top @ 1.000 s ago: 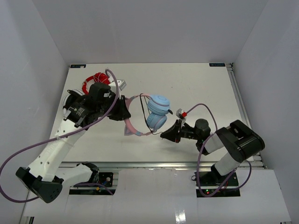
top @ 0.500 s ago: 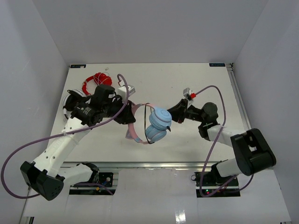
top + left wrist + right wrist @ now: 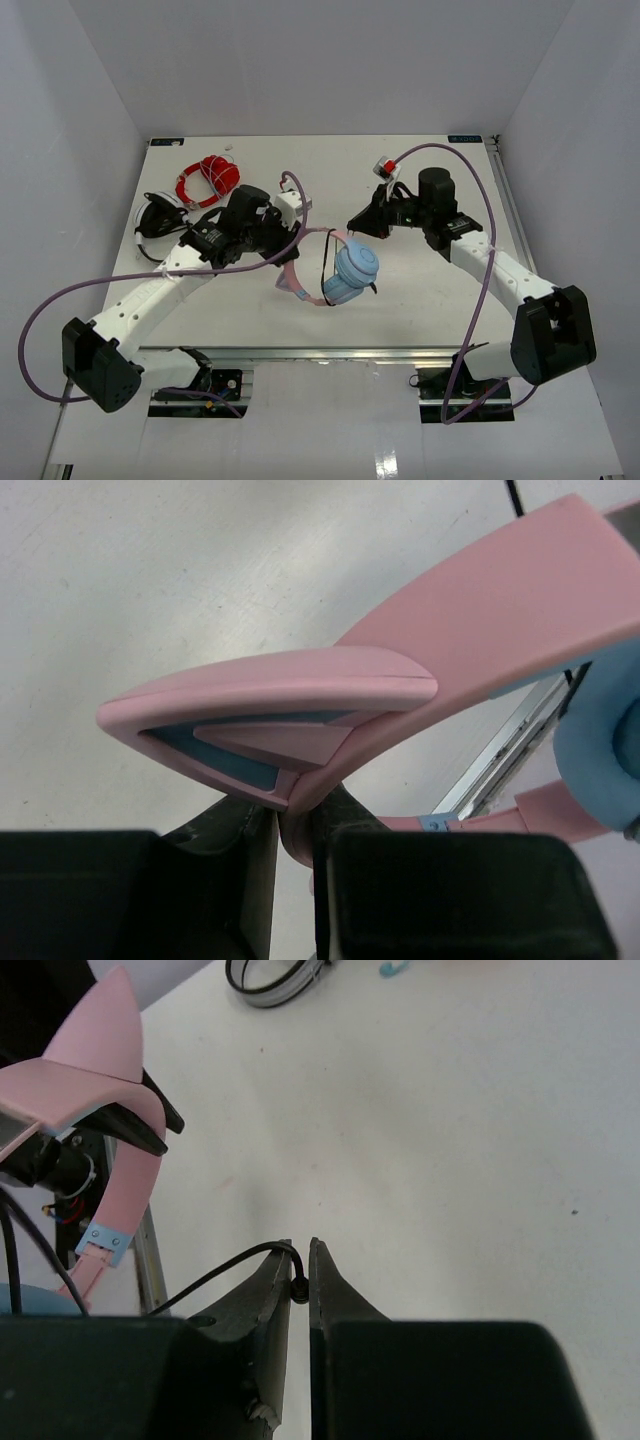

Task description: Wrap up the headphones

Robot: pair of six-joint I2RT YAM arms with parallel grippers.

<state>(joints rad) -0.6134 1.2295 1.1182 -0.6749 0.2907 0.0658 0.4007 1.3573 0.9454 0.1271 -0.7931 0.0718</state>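
Top external view shows the right gripper (image 3: 356,222), pinched tight on the thin cable (image 3: 323,270), now at the upper right of the headphones (image 3: 352,272) instead of lower centre, while the left gripper (image 3: 284,252), clamped on their headband (image 3: 290,276), holds them mid-frame over the desk (image 3: 440,300), so one wrapping turn looks underway.

Centre: over-ear headphones (image 3: 352,272), round light-blue earcups, pink headband — between both grippers.
Left arm: left gripper (image 3: 288,252) clamped at the headband.
Right arm: right gripper (image 3: 357,224) closed, just beyond the earcups.
Far-left corner of the white table (image 3: 420,180): red headphones wrapped in thin cable; black-and-white headphones (image 3: 155,213) nearby.
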